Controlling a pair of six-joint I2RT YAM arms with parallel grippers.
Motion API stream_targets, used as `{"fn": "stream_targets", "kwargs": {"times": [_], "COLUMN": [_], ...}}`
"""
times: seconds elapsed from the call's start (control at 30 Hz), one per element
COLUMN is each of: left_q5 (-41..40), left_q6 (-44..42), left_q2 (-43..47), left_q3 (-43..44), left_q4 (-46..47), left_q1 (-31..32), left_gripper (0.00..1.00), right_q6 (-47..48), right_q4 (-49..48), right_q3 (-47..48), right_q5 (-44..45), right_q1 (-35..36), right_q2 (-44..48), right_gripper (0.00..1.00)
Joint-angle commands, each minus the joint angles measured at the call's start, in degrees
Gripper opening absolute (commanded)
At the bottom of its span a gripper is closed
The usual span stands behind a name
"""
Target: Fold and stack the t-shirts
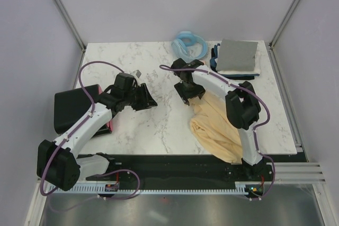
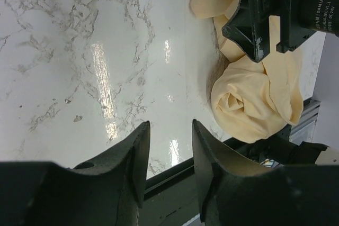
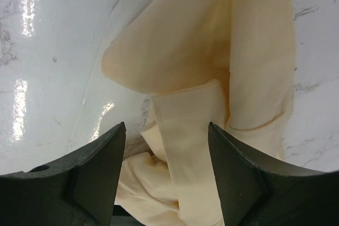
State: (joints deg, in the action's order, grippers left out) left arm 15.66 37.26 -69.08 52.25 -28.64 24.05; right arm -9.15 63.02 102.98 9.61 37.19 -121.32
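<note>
A crumpled pale yellow-cream t-shirt (image 1: 214,128) lies bunched on the marble table (image 1: 132,67) at the front right. My right gripper (image 1: 192,99) hovers over its far end, open; in the right wrist view (image 3: 167,126) a flat strip of the cream cloth (image 3: 190,146) lies below the gap, and the jaws do not touch it. My left gripper (image 1: 150,100) is open and holds nothing. It stands left of the shirt, pointing toward it over bare marble (image 2: 169,125), with the cream cloth (image 2: 254,104) ahead. A folded stack (image 1: 238,56), grey on top of white and dark navy, sits at the back right.
A light blue ring-shaped thing (image 1: 189,43) lies at the back, left of the stack. A black box with a pink-red side (image 1: 74,109) stands at the table's left edge beside the left arm. The right arm's black body (image 2: 275,9) hangs over the shirt in the left wrist view.
</note>
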Motion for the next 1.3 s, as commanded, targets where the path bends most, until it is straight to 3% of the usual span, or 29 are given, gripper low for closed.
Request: {"fn": "stream_targets", "kwargs": {"times": [0.0,0.73,1.27], "left_q5": [1.48,3.67,4.47], "left_q6": [-2.27,-3.07,-2.98], "left_q2": [0.08,-2.9,-2.99], "left_q3": [0.48,0.57,-0.66], "left_q4": [2.36,3.77,4.65], "left_q1": [-0.41,-0.94,-1.2], "left_gripper": [0.44,0.44,0.44], "right_q6": [0.53,2.12,1.77], "right_q4": [0.08,0.26,1.4], "right_q3": [1.26,1.0,-0.06], "right_q5": [4.28,16.14,16.4], "right_q1": [0.34,3.68,7.02], "right_q2": [-0.5,-1.9,-3.22], "right_gripper": [0.71,0.69,0.7]}}
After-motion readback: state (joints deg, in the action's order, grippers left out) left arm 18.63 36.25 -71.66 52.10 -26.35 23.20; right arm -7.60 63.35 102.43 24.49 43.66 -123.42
